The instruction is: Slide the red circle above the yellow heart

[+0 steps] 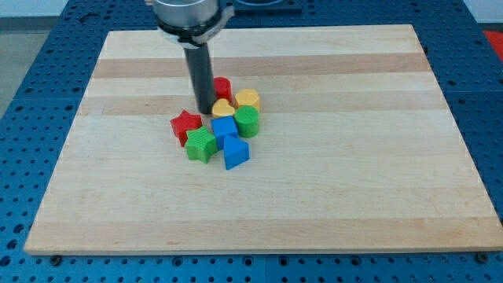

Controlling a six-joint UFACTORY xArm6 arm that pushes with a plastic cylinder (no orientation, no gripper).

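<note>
The red circle (223, 86) sits just above the yellow heart (223, 108) and touches it, near the top of a tight cluster of blocks. My tip (203, 111) stands on the board just left of the yellow heart and below-left of the red circle, with the rod partly hiding the circle's left side. A red star (185, 125) lies just below-left of my tip.
A yellow hexagon (247, 99) lies right of the heart, a green cylinder (247, 121) below it. A blue cube (224, 128), a green star (201, 145) and a blue triangle (235, 152) fill the cluster's lower part. The wooden board (354, 157) rests on a blue surface.
</note>
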